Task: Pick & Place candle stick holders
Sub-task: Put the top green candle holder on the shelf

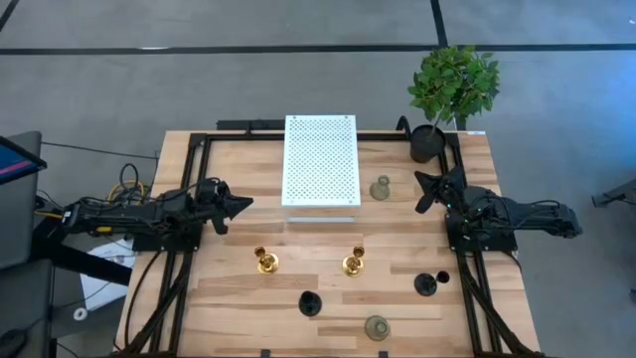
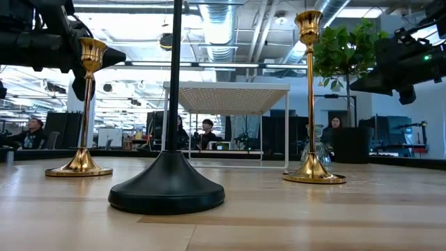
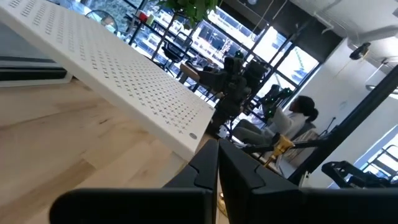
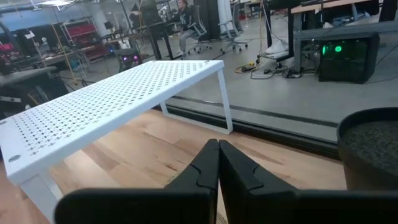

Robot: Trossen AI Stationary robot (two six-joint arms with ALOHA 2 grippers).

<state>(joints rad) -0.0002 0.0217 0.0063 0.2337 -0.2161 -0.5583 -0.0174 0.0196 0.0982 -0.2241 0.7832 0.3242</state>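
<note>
Shelf (image 1: 320, 159) btwn arms, plant (image 1: 452, 85) nearby

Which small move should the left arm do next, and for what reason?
Probably open the left gripper and reach toward the nearest gold holder: its fingers are shut on nothing, and all six holders stand untouched on the table.
</note>
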